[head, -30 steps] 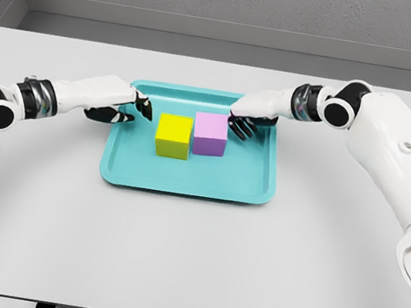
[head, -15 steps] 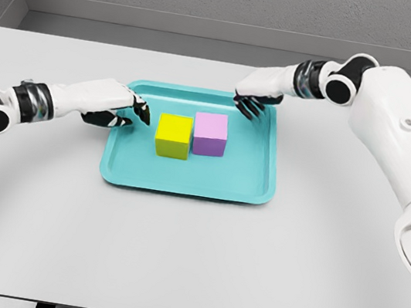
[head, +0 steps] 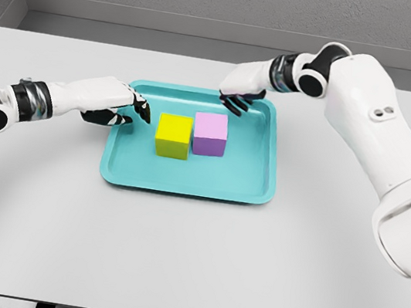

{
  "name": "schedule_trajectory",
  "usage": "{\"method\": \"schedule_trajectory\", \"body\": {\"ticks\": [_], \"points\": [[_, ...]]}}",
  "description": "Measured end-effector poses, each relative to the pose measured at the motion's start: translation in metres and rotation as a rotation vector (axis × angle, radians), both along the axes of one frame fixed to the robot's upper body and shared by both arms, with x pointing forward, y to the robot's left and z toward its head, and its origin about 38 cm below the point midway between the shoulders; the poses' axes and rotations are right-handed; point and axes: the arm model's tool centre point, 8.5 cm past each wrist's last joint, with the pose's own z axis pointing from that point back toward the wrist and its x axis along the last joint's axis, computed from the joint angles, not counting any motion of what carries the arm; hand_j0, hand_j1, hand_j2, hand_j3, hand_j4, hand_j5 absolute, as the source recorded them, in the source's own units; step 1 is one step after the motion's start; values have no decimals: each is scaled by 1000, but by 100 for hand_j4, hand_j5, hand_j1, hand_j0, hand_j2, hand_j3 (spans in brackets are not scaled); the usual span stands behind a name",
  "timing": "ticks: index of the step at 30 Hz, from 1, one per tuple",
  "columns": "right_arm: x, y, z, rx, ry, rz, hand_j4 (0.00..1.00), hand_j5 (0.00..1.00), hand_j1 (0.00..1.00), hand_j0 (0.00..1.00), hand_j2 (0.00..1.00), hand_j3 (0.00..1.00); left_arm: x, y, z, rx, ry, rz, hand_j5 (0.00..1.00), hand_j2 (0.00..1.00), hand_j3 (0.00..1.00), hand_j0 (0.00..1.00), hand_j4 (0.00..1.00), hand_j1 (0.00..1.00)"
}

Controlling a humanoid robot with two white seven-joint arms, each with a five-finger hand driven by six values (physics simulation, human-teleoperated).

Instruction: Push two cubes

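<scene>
Yellow cube (head: 173, 135) and purple cube (head: 210, 134) touching side by side, middle of the teal tray (head: 186, 178), centre frame on the table (head: 190, 253). Left hand (head: 116, 103) at the tray's left rim, fingers loosely spread, empty. Right hand (head: 240, 93) over the upper rim, fingers relaxed, empty.

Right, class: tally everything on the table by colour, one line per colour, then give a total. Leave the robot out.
Yellow: 1, the yellow cube
Purple: 1, the purple cube
Teal: 1, the tray
Total: 3
</scene>
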Motion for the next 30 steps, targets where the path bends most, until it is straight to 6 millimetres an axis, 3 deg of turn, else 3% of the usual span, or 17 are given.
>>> {"method": "schedule_trajectory", "body": {"ticks": [30], "points": [[-9, 17, -12, -51, 3, 57, 12, 12, 12, 12, 12, 12, -11, -13, 4, -10, -8, -61, 55, 55, 55, 55, 55, 55]]}}
